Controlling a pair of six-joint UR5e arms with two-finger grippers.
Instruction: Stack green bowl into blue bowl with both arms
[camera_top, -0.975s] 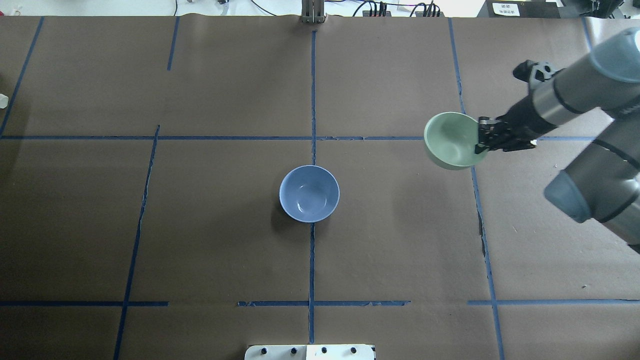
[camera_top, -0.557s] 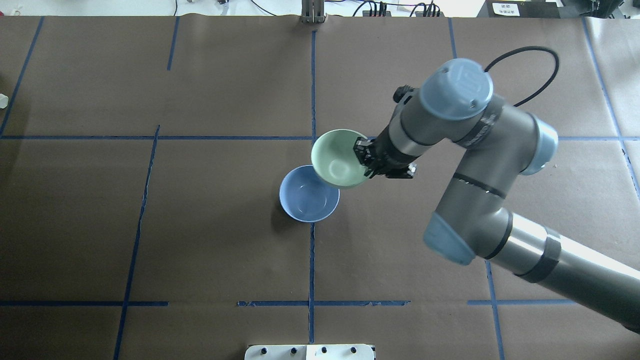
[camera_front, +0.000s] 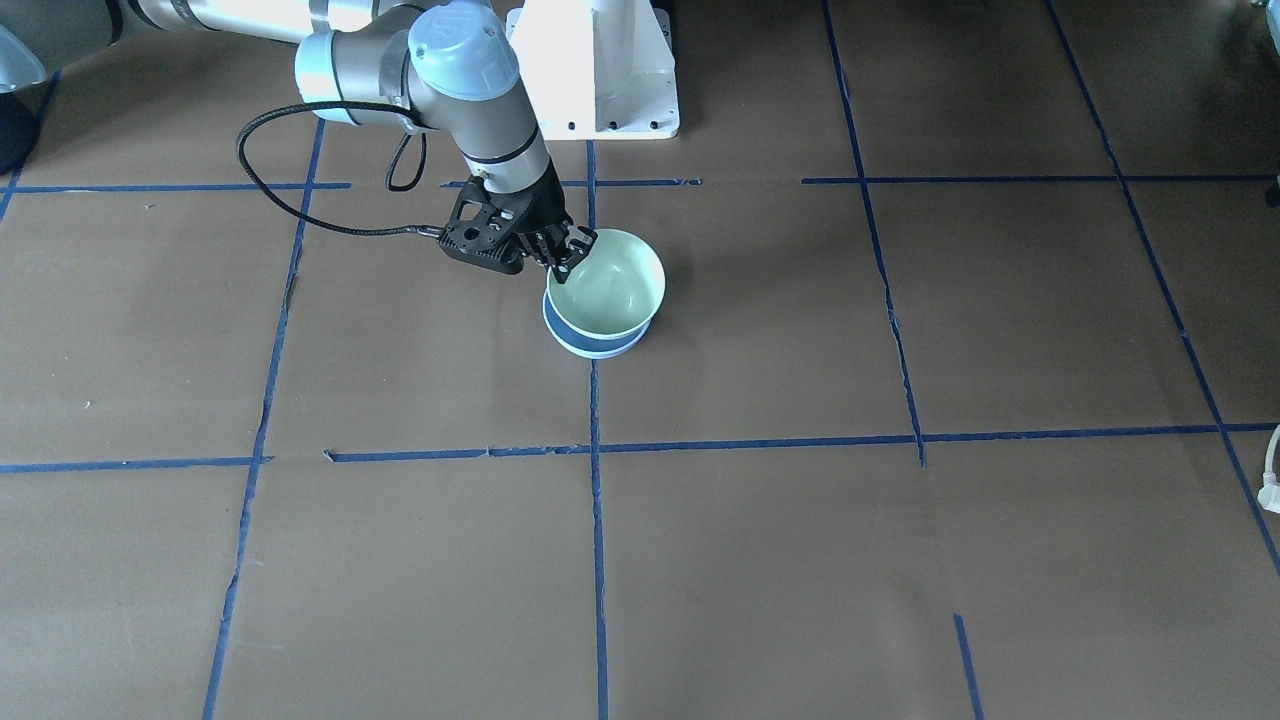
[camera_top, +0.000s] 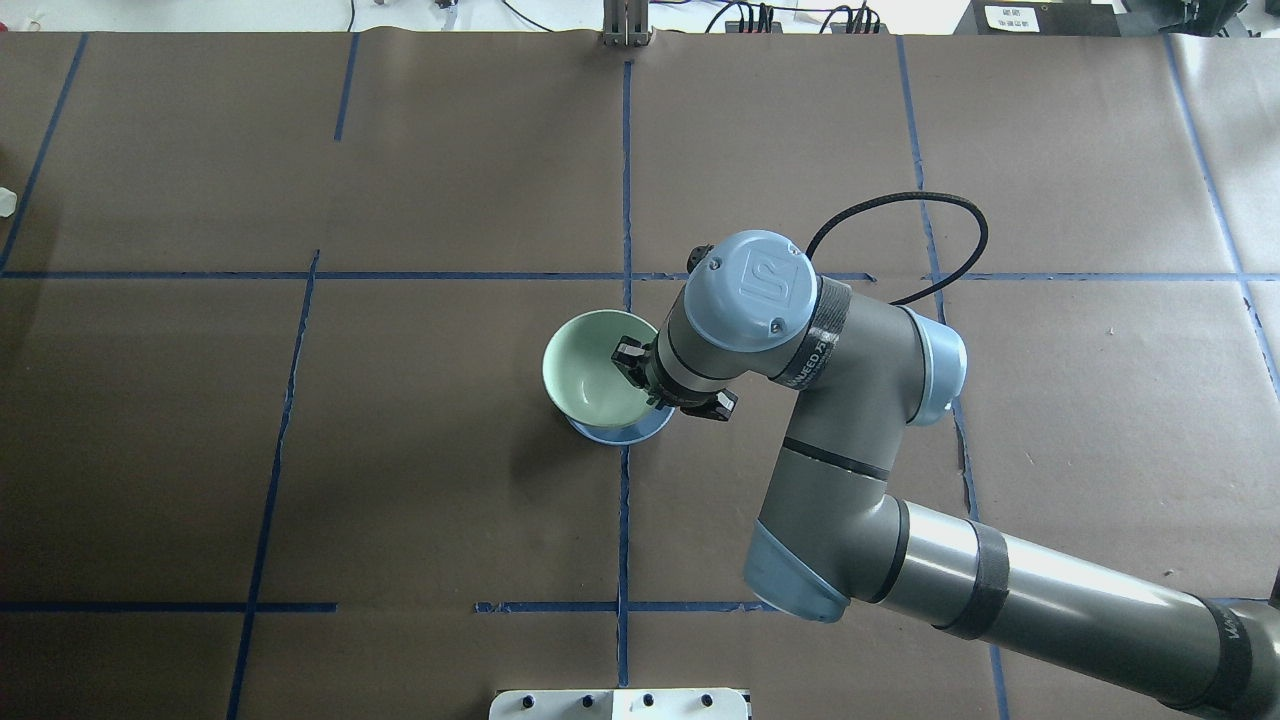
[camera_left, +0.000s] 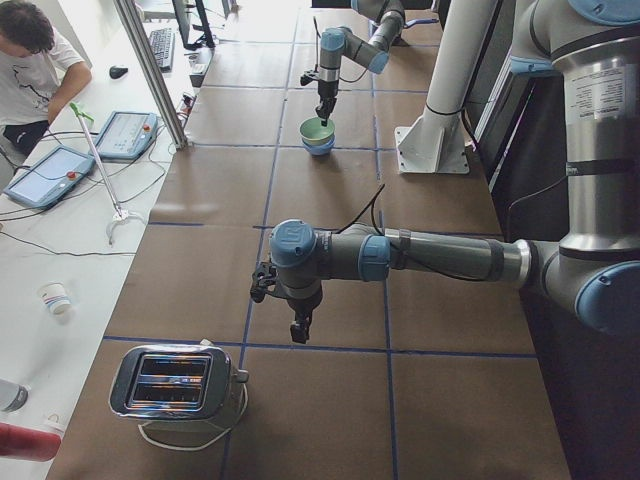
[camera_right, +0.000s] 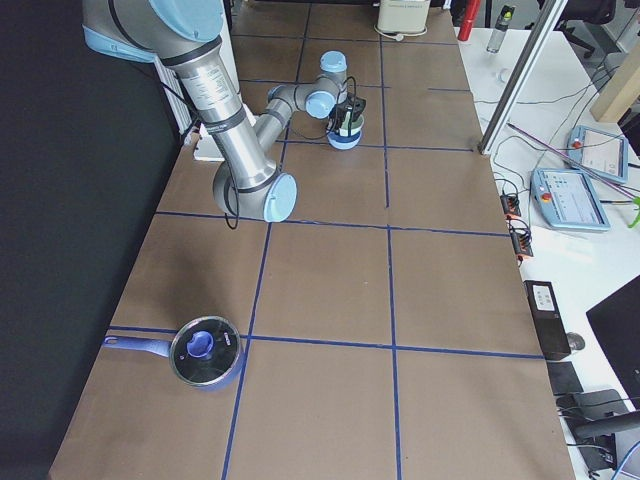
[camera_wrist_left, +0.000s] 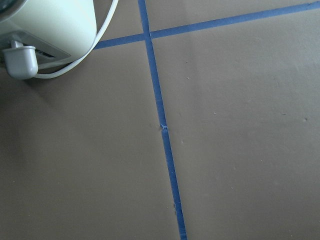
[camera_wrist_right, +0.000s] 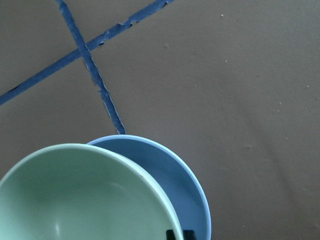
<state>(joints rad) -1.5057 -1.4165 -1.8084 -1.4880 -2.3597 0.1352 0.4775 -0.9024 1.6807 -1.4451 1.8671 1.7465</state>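
The right gripper (camera_front: 566, 256) is clamped on the rim of the green bowl (camera_front: 612, 285), 1 finger inside the bowl and 1 outside, gripping the side of the rim that faces the robot's base. The gripper points steeply down from the right arm (camera_top: 850, 400), which reaches in across the middle of the table (camera_top: 400, 450). The green bowl has its mouth facing up. Being round, it has no long axis. It sits in the mouth of the blue bowl (camera_front: 590, 343), which also stands mouth up on the table. The 2 are not centred: in the overhead view a crescent of blue rim shows past the green one on the side towards the robot, and the right wrist view shows the same offset. The green rim stands higher than the blue rim. Whether the green bowl has bottomed out inside the blue one cannot be told. The pair stands on a line of blue tape (camera_top: 623, 520) near the table's centre. Well apart, the left arm (camera_left: 430, 258) hangs over the table's left end with the left gripper (camera_left: 298, 332) pointing down above bare brown paper near a toaster (camera_left: 175, 385). Whether that gripper is parted or closed cannot be told.
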